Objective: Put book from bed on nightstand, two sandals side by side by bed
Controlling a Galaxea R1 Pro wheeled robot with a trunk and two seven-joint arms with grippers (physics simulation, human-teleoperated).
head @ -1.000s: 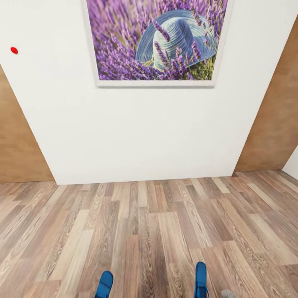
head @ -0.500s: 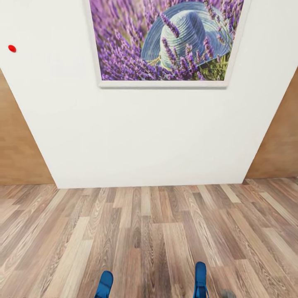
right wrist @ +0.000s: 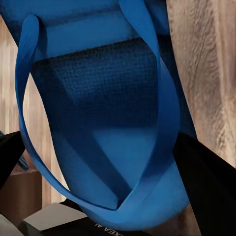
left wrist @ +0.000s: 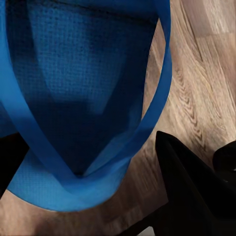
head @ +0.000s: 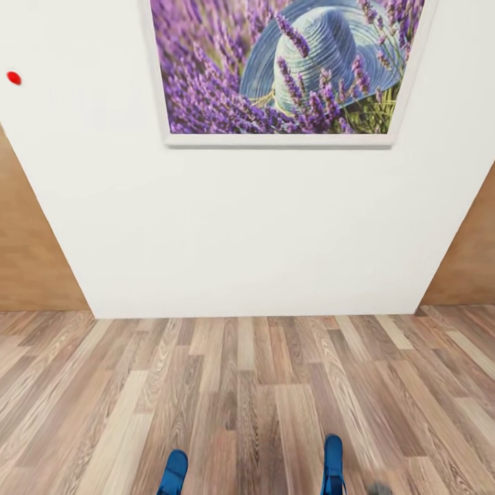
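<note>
Two bright-blue sandals poke into the head view's bottom edge, one on the left (head: pixel 173 471) and one on the right (head: pixel 333 464), both above the wood-plank floor (head: pixel 247 385). The left wrist view has the left sandal (left wrist: pixel 83 88) up close, straps and textured sole, between the black fingers (left wrist: pixel 187 191) of my left gripper (left wrist: pixel 88 162), which is shut on it. In the right wrist view my right gripper (right wrist: pixel 103 162) is likewise shut on the other sandal (right wrist: pixel 108 113), a black finger (right wrist: pixel 211 182) at its side. The book, bed and nightstands are out of view.
A white wall (head: pixel 247 227) stands close ahead with a framed picture (head: pixel 289 69) of lavender and a blue hat. A small red dot (head: pixel 13 78) marks the wall at upper left. Brown wood panels (head: pixel 34 261) flank the wall on both sides.
The whole head view has shifted: the picture and wall have slid right and the wall's base has dropped lower, so the camera moved. Both sandals keep their places in the grippers.
</note>
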